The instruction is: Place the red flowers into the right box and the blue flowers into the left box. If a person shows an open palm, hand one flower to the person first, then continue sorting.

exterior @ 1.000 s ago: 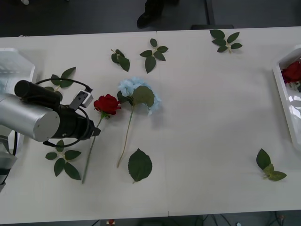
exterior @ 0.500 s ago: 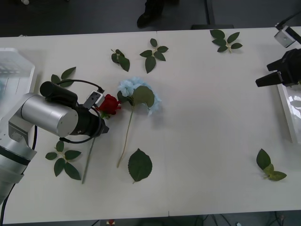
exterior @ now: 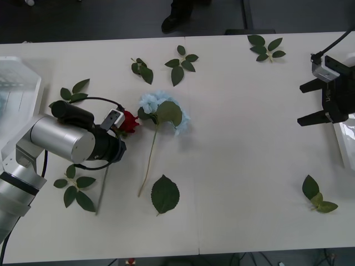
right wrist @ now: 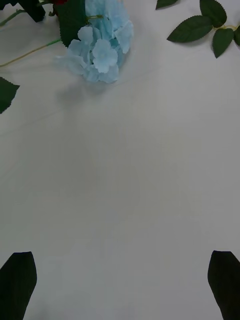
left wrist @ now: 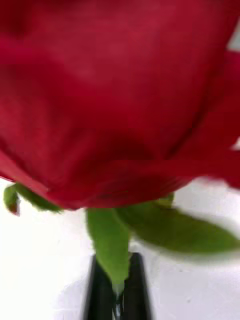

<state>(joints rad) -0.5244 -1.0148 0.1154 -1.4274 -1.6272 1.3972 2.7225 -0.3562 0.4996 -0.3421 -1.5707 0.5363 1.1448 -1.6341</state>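
Though closed, left hand (left wrist: 114, 295) on rose (left wrist: 120, 95).

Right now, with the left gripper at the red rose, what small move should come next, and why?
Probably lift the rose a little off the table. The left wrist view shows the left gripper shut on its stem just under the head, so the grasp looks made. The stem still lies on the table close beside the blue flower. The right gripper waits open near the right box.

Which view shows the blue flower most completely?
The front view: the blue flower lies whole on the table, head, leaf and stem. The right wrist view catches its head, leaf and just part of its stem. The left wrist view has the red rose.
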